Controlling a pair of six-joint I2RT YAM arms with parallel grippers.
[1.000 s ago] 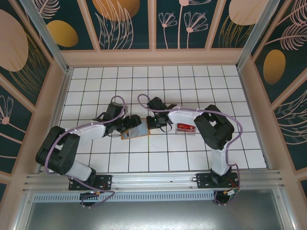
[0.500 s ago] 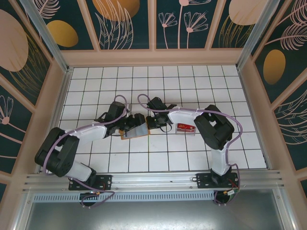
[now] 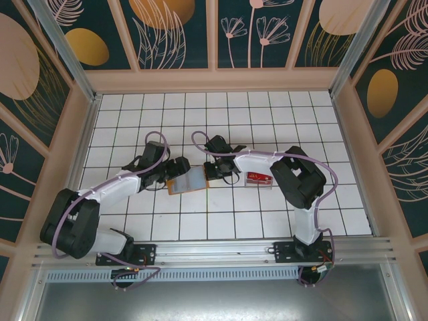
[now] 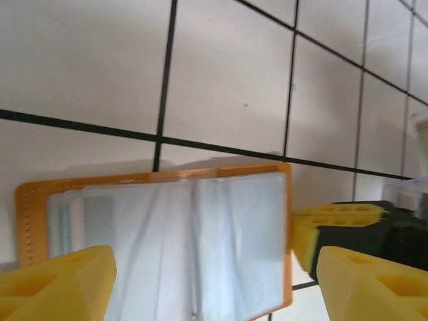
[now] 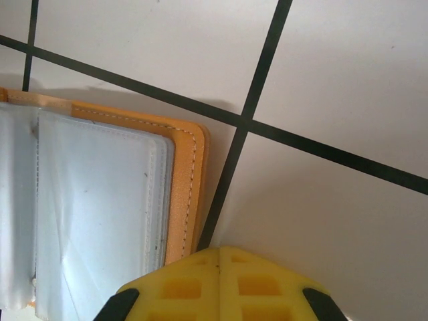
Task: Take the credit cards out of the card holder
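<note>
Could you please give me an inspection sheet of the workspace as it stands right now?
Surface: white tiled table with dark grid lines; no spills seen.
Job's things: card holder lies open and flat, clear pockets up; whether credit cards sit inside cannot be told.
Clutter: clear box with red contents, right of the holder.
Grippers: left gripper open above the holder; right gripper shut, tip at the holder's right edge.
Cables: purple cables loop beyond the wrists, off the holder.
Surroundings: floral wall panels; metal frame rail at the near edge.
</note>
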